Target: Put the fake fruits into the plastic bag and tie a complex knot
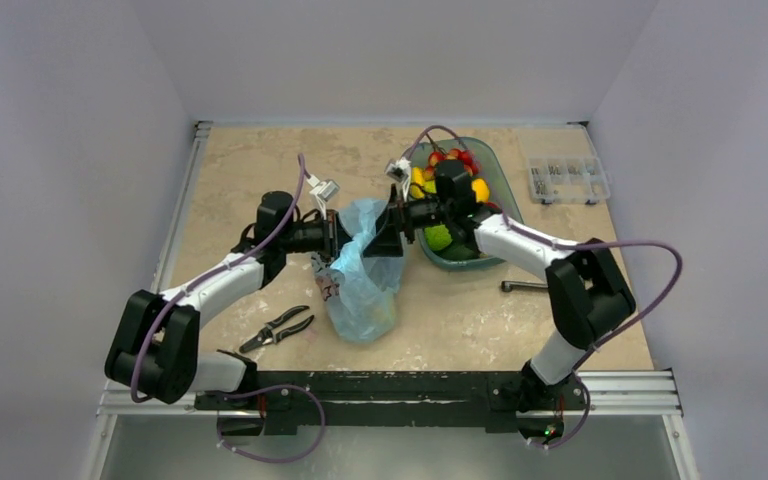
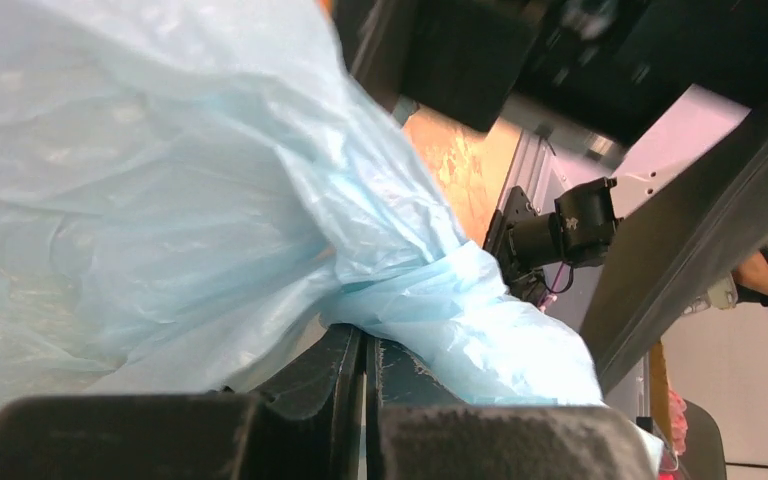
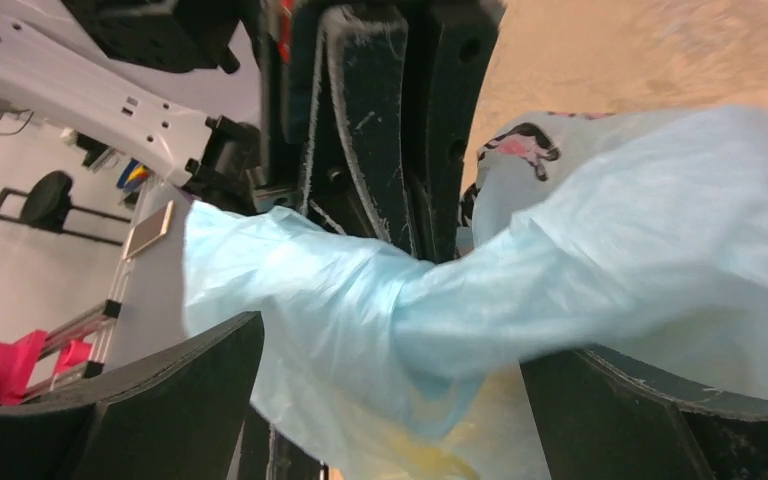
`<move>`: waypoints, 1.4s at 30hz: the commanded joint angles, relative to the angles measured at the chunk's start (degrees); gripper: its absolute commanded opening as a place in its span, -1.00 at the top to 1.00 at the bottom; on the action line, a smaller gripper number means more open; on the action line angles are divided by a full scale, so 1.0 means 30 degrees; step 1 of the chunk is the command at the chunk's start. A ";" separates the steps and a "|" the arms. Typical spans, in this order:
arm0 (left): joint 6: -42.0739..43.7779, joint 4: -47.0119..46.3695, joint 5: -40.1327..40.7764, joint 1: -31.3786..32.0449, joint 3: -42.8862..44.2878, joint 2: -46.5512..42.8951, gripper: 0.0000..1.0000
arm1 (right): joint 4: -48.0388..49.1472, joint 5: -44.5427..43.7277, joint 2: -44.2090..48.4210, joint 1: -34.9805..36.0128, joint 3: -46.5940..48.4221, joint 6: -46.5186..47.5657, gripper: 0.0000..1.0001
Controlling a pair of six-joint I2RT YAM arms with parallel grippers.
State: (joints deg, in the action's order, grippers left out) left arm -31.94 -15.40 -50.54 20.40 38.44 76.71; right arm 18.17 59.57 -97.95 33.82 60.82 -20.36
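Plastic bag (image 1: pixel 365 275) is lying crumpled at the middle of the counter (image 1: pixel 260 180), with its light-blue top being held up between the two arms. The left tool (image 1: pixel 332 235) is pinching a bunched fold of it; in the left wrist view its fingers (image 2: pixel 332 375) are pressing together with plastic squeezed between them. The right tool (image 1: pixel 392 222) is standing spread wide, and in its wrist view a twisted band of the bag is draping across the gap between the fingers (image 3: pixel 170 400). Something yellowish is showing through the plastic there, too blurred to name. The fake fruits (image 1: pixel 460 160) are sitting in a teal dish (image 1: pixel 508 195) behind the right arm, just beside the bag. Pliers (image 1: pixel 278 328) are lying near the bag's left side.
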 commanded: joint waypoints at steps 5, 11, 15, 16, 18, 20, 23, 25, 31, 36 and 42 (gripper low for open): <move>0.0076 -0.0838 -0.1075 -0.0158 0.0319 0.0466 1.00 | -0.5470 0.0635 0.1654 -0.2831 0.1920 0.3679 -0.67; -0.0252 -0.1034 -0.1101 0.0078 0.0760 0.0759 1.00 | -0.4825 -0.0484 0.0758 -0.2783 0.1960 0.3528 0.28; -0.0440 -0.1209 -0.1022 0.0157 0.0928 0.0967 1.00 | -0.4634 -0.0096 0.0270 -0.2099 0.1570 0.3937 0.28; -0.0498 -0.1275 -0.1036 0.0171 0.1003 0.1035 1.00 | -0.4558 0.0152 0.0222 -0.1813 0.1392 0.3933 0.26; -0.0670 -0.1307 -0.0945 0.0159 0.1109 0.1096 1.00 | -0.4287 0.0529 0.0310 -0.1511 0.1053 0.3861 0.18; -0.0791 -0.1367 -0.0895 0.0159 0.1226 0.1148 1.00 | -0.4038 0.0780 0.0519 -0.1200 0.0647 0.3933 0.10; -0.1282 -0.1794 -0.0815 0.0144 0.1327 0.1233 1.00 | -0.4136 0.1302 0.0478 -0.0796 0.0438 0.4073 -0.10; -0.1454 -0.1918 -0.0804 0.0142 0.1420 0.1293 1.00 | -0.4044 0.1544 0.0439 -0.0590 0.0327 0.4092 -0.31; -0.1921 -0.2751 -0.1713 0.0680 0.1487 0.1489 1.00 | -0.1131 0.1120 -0.0604 -0.0282 0.1119 0.1935 -0.54; -0.2073 -0.3469 -0.2200 0.1350 0.0944 0.1386 1.00 | 0.0338 0.1148 -0.2170 0.0002 0.2616 0.0661 -0.60; -0.2134 -0.3667 -0.2332 0.1474 0.0767 0.1559 1.00 | 0.3569 0.1469 -0.2874 0.0276 0.2316 -0.1739 -0.67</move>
State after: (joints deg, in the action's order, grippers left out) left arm -36.91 -20.64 -54.00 22.83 40.40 81.49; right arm 17.87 66.83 -106.04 32.93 65.89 -19.77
